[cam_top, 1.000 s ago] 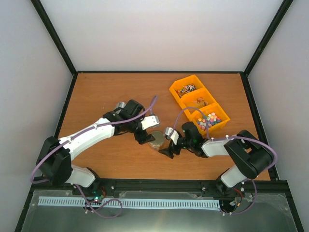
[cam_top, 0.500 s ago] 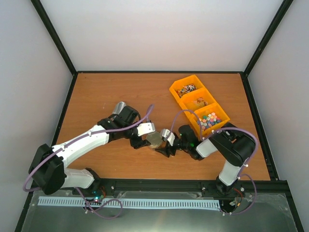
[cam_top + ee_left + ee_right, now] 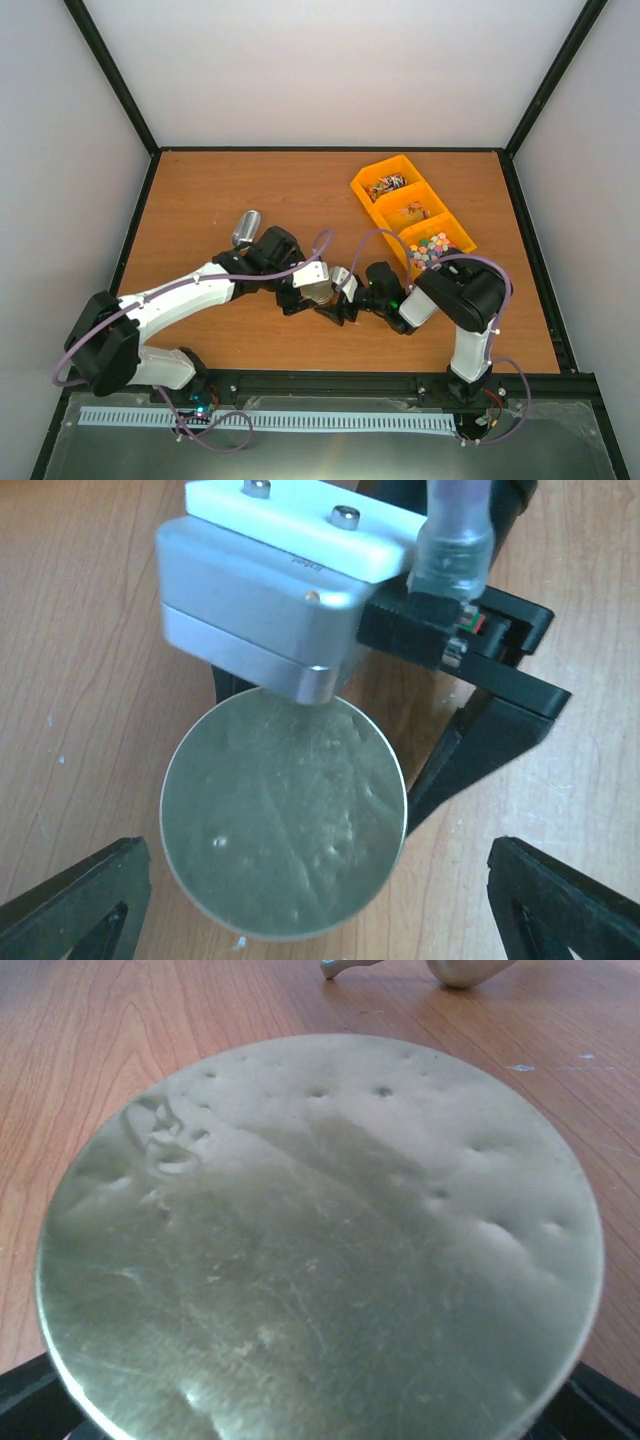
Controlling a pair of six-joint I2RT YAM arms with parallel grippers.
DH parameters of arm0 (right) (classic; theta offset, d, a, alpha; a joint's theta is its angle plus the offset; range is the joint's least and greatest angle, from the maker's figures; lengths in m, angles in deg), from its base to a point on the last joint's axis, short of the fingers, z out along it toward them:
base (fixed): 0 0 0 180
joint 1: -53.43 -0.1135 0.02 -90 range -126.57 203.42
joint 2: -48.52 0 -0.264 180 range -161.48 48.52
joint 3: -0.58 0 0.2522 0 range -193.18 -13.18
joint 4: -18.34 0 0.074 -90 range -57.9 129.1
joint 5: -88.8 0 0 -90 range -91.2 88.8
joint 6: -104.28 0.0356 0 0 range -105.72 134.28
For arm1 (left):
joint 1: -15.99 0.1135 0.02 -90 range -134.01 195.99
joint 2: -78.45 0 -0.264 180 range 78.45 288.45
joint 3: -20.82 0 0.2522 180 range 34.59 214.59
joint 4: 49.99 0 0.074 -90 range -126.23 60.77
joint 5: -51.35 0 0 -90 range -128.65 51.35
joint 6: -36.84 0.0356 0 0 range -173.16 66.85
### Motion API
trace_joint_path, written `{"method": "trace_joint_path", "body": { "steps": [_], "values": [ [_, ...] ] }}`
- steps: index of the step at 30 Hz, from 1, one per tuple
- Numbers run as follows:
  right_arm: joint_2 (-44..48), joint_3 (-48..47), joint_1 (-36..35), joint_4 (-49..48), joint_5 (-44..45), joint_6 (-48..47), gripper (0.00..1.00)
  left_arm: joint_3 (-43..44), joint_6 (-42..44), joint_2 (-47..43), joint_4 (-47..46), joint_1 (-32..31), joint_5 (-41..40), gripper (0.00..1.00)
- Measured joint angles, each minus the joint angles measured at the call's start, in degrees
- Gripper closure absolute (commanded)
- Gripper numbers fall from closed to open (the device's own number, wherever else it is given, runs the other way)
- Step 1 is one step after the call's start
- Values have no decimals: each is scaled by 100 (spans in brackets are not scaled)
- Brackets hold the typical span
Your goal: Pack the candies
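A metal scoop (image 3: 246, 226) lies left of centre on the wooden counter (image 3: 200, 190). At centre, the left gripper (image 3: 320, 910) is open, its fingers wide of a closed round metal tin (image 3: 283, 815). The right gripper (image 3: 312, 1400) straddles the tin; whether it grips is unclear. At upper right, the candies (image 3: 415, 211) sit in a yellow three-compartment bin (image 3: 380, 169).

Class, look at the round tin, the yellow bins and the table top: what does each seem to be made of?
The round tin is likely thin metal with a dull gold finish; fine scratches and small dents show on top. The yellow bins are probably moulded plastic, given their uniform bright colour and smooth walls. The table top shows grain lines, so it is wood or wood-look laminate; the look leaves that open.
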Motion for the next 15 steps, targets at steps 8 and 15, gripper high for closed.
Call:
{"method": "trace_joint_path", "body": {
  "steps": [8, 15],
  "values": [
    [-179, 4, -44, -348, 98, 129, 23, 2, -37, 529, -321, -70, -208, 10],
    [-201, 4, -44, -389, 103, 173, 29, -15, -44, 632, -527, -72, -225, 14]
  ]
}}
